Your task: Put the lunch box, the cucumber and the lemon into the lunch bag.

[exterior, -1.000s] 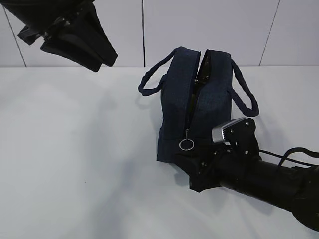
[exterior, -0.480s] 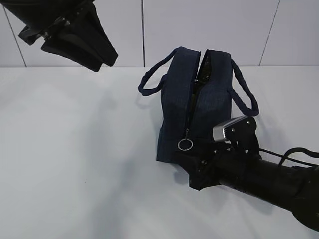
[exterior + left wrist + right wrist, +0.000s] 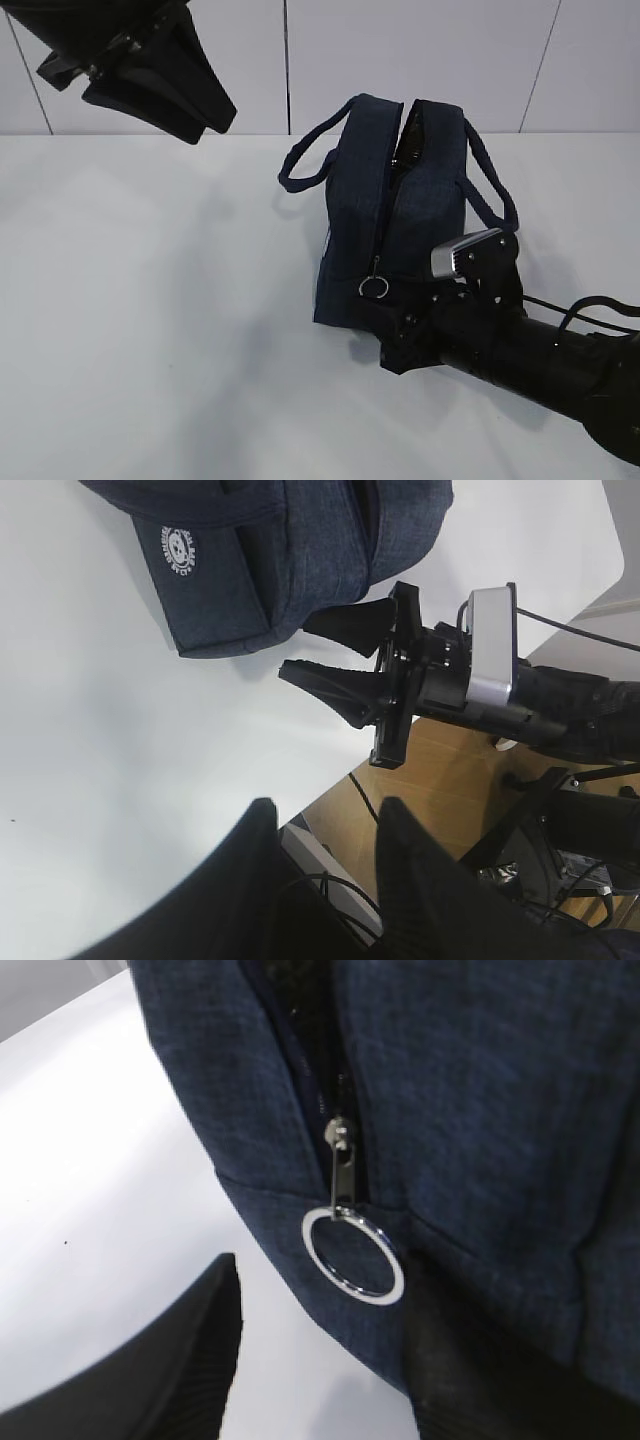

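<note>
The lunch bag stands on the white table, dark navy, with its top zipper partly undone at the far end. Its metal ring pull hangs at the near end. My right gripper is low at that near end, open, with the ring pull just beyond its fingertips and nothing held. From the left wrist, the right gripper has one finger beside the bag's corner. My left gripper hangs high at the far left, open and empty. The lunch box, the cucumber and the lemon are out of view.
The bag's two loop handles droop to either side. The table's edge runs below the right arm, with a wooden floor, cables and a stand beyond it.
My right gripper has shifted slightly up and to the right at the bag's near end, and the ring pull has swung a little. The left arm has not moved.
</note>
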You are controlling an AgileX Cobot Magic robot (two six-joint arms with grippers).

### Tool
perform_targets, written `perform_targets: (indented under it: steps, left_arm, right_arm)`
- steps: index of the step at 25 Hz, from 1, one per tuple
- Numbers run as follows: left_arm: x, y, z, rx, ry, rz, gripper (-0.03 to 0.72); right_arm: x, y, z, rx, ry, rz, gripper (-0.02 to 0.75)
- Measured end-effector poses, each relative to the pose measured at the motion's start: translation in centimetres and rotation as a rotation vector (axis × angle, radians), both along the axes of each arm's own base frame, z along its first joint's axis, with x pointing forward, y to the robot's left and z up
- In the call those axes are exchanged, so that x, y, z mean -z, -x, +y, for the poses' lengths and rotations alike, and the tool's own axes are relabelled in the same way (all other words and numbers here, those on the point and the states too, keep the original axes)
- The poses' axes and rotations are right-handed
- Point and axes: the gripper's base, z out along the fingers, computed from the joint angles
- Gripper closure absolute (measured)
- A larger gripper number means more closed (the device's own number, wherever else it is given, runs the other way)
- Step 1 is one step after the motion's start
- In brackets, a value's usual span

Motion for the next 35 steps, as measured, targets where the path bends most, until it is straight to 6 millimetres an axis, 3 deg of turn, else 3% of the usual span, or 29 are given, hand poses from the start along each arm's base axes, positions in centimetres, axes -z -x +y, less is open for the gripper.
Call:
perform_targets:
  steps: [30, 35]
  left_arm:
    - [0.15, -0.09, 0.2, 0.0, -0.028, -0.013, 0.449]
    - [0.15, -0.1, 0.21, 0.0, -0.03, -0.013, 0.449]
  right_arm:
    - [-0.12, -0.03, 0.03, 0.0, -0.009, -0.01, 0.331]
    - [-0.35, -0.29, -0.18, 0.013, 0.033, -0.078, 0.331]
